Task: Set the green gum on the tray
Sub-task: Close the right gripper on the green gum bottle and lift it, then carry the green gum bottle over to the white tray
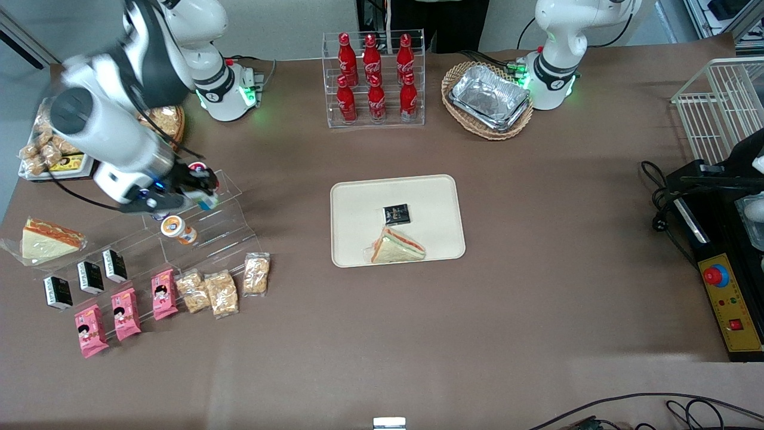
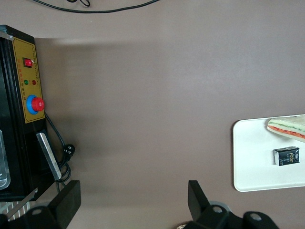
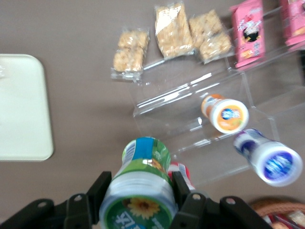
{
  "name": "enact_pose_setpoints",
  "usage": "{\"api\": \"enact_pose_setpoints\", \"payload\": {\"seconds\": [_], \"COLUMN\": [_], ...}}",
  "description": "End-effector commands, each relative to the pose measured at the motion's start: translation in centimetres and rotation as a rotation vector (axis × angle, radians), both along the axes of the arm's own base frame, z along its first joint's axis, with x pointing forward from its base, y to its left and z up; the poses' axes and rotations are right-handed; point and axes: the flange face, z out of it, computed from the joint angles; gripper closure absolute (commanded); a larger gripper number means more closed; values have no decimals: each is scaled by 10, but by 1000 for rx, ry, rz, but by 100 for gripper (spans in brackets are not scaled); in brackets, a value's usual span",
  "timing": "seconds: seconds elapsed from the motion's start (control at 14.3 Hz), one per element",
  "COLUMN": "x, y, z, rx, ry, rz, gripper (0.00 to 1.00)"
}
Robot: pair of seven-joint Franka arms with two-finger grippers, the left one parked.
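Right wrist view: black two-finger gripper (image 3: 139, 193) clamps the small green-lidded white gum canister (image 3: 139, 191), lifted above the clear stepped shelf (image 3: 200, 114), ready for carrying to the flat beige tray (image 3: 24, 114).

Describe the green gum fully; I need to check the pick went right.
The green gum is a small cylindrical canister with a green lid bearing a white mark and a green, blue and yellowish label showing a flower. It looks like plastic. The tool is shut on it, one finger on each side, holding it above the clear stepped display, apart from the orange-lidded canister and blue-lidded canister. It is not on the tray.
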Motion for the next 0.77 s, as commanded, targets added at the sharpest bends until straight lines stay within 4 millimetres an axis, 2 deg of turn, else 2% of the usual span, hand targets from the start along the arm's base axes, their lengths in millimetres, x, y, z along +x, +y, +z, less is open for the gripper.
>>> {"api": "enact_pose_setpoints", "payload": {"seconds": [0.0, 0.14, 0.28, 0.35, 0.49, 0.7], "x": [13, 8, -5, -8, -18, -31], "y": [9, 26, 71, 95, 156, 242], "z": [85, 101, 116, 116, 106, 66], "rx": [44, 74, 76, 70, 47, 15], "ry": [7, 9, 10, 16, 37, 66], "rz": [5, -39, -86, -105, -154, -186], "gripper": [100, 100, 100, 100, 100, 100]}}
